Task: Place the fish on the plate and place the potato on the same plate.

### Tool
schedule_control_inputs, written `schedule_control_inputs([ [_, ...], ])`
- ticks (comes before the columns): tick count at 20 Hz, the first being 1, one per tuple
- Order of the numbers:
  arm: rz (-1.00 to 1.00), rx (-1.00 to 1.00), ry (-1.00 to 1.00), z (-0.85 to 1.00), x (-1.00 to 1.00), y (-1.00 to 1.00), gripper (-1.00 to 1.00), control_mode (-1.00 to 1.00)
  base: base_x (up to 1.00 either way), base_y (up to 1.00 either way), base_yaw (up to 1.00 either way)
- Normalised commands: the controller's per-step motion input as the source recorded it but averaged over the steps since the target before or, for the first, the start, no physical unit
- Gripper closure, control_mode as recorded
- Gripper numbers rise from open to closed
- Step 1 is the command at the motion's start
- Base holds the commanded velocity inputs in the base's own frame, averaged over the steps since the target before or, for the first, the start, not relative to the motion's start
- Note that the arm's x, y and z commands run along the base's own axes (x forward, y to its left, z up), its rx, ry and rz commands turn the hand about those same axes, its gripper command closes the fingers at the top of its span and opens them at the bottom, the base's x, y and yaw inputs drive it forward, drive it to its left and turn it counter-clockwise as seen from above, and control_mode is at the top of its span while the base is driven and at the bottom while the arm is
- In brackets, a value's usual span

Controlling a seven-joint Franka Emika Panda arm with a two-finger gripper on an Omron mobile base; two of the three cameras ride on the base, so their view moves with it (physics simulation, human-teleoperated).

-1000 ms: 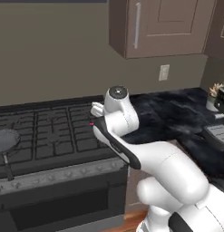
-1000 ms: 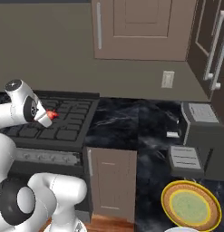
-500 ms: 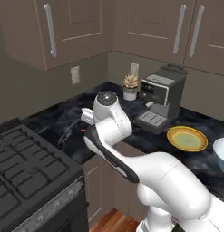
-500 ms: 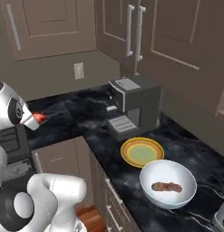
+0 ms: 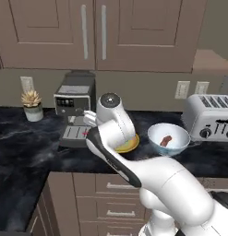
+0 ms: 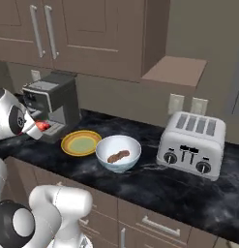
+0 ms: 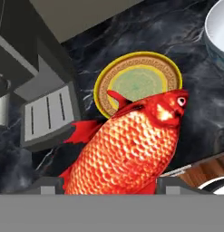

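fish [image 7: 127, 154] between tool [image 7: 111, 185] fingers; plate [image 7: 170, 68] beyond on dark counter [image 7: 131, 36]

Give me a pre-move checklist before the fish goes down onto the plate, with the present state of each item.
1. Fish held between the fingers of the gripper: ok.
2. Plate bare, nothing lying on it: ok.
3. Plate flat on the counter, beside the coffee machine: ok.
4. Gripper over the plate: not ok; in the right base view the fish is left of the plate, in front of the coffee machine.
5. Potato located: ok, it lies in the bowl next to the plate.
6. Height of the fish above the counter: cannot tell.
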Motion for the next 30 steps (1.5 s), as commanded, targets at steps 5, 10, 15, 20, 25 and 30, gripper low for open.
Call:
schedule_control_inputs([
  [5, 0.0, 0.0, 0.0, 0.0, 0.0, 0.0, 1.0, 1.0, -0.15, 0.63, -0.74],
  [10, 0.0, 0.0, 0.0, 0.0, 0.0, 0.0, 1.0, 1.0, 0.03, 0.42, -0.16],
  [15, 0.0, 0.0, 0.0, 0.0, 0.0, 0.0, 1.0, 1.0, 0.0, 0.36, -0.3],
  [20, 0.0, 0.0, 0.0, 0.0, 0.0, 0.0, 1.0, 1.0, -0.01, -0.17, -0.13],
  [25, 0.0, 0.0, 0.0, 0.0, 0.0, 0.0, 1.0, 1.0, 0.0, -0.07, -0.03],
  [30, 0.0, 0.0, 0.0, 0.0, 0.0, 0.0, 1.0, 1.0, 0.0, 0.23, 0.0],
])
